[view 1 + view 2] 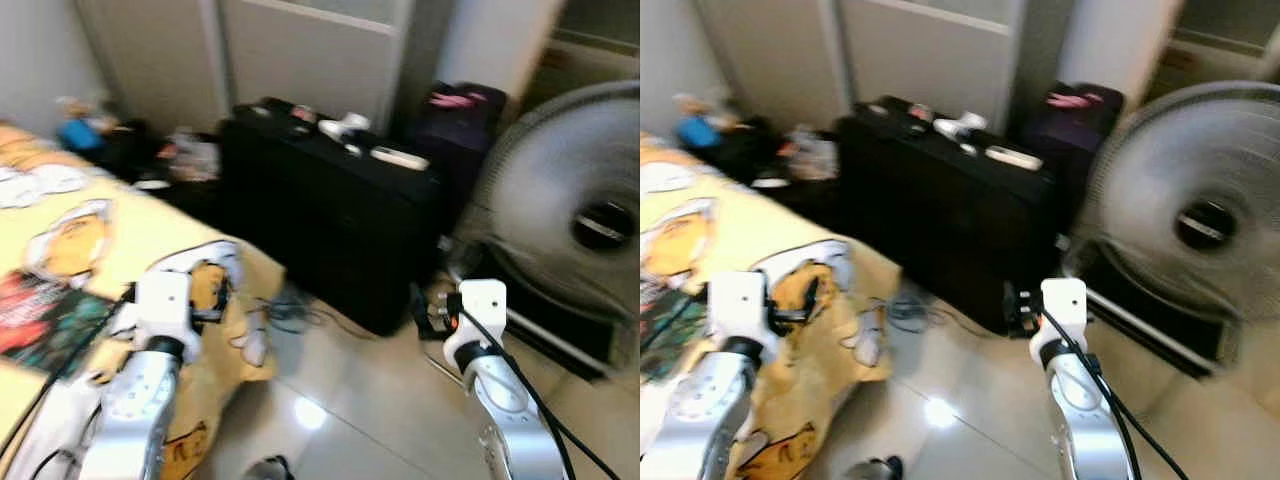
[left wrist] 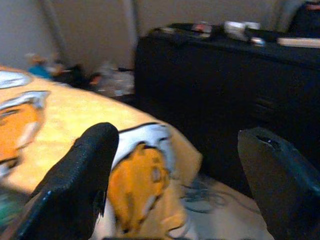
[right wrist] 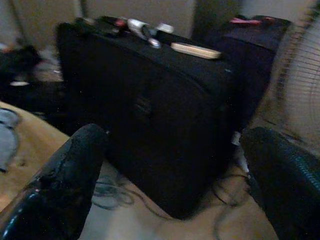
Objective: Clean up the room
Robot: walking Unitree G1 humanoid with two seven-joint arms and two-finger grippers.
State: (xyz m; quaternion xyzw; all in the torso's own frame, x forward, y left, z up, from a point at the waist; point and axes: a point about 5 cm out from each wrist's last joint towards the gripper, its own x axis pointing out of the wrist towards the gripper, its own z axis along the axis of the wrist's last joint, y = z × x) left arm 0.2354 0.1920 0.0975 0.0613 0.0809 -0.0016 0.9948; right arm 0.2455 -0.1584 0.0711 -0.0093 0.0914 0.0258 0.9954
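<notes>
Both arms raised and empty, clutter ahead on the suitcase.

Left gripper [image 2: 175, 185] and right gripper [image 3: 172, 180] hang spread wide, holding nothing. At 9 o'clock lies the yellow bedspread [image 1: 120, 235]; at 12, the black suitcase [image 1: 330, 220] carries small clutter [image 1: 345, 128]. Steady the blurred approach first. The right wrist view reveals tangled cables [image 3: 107, 192] at its base.

The robot has two silver arms, each with a white block at the wrist. A black cable [image 1: 520, 385] runs along the right arm. The left pincer [image 2: 175, 190] and the right pincer [image 3: 175, 185] each have two thick, black, rough fingers.
</notes>
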